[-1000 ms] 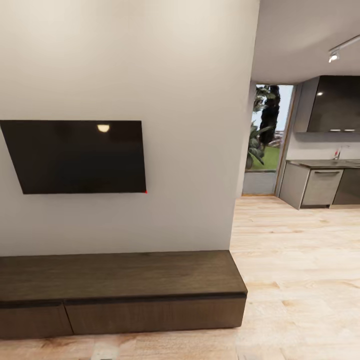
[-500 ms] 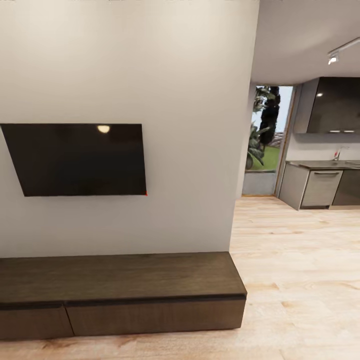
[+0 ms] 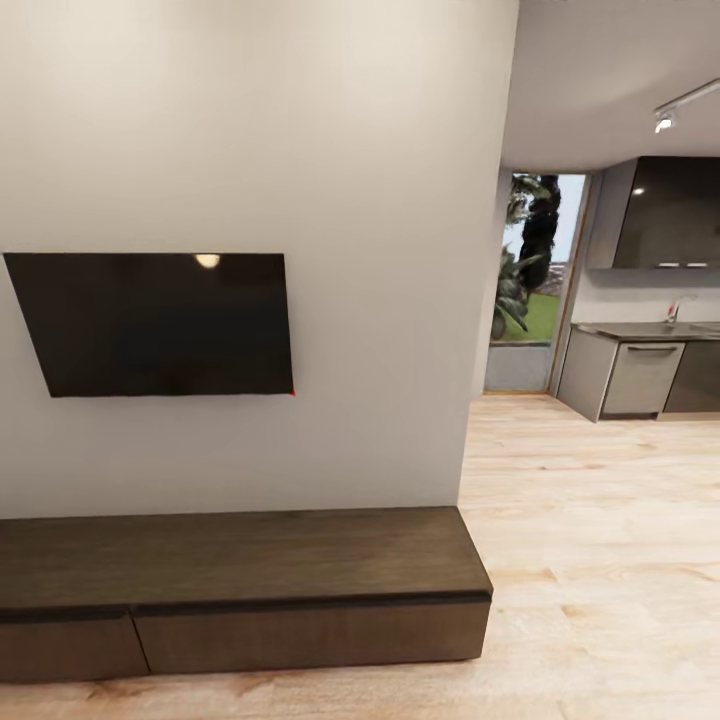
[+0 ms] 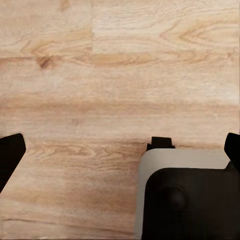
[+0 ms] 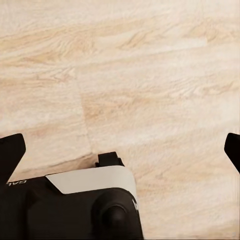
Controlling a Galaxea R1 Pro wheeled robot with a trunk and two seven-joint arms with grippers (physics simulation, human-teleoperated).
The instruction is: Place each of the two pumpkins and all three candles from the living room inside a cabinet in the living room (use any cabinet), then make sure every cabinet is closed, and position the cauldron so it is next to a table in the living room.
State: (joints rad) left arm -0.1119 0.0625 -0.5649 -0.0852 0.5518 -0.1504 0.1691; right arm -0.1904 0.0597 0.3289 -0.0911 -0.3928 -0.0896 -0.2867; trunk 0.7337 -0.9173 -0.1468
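Cabinet (image 3: pixel 240 590) ahead, low against wall under wall-mounted TV (image 3: pixel 155 325) — drawer fronts flush shut, left end cut off by frame edge. My left tool (image 4: pixel 120 150) and right tool (image 5: pixel 120 150) hang over wood floor (image 3: pixel 590 560), fingertips wide apart, nothing held — only tips visible at frame edges. Kitchen cupboards (image 3: pixel 640 375) far right, dim.

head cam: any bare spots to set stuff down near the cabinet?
The cabinet top looks bare from the wall to its front edge, below the TV. The wood floor right of it, toward the kitchen units, is open. Nothing looks crowded.
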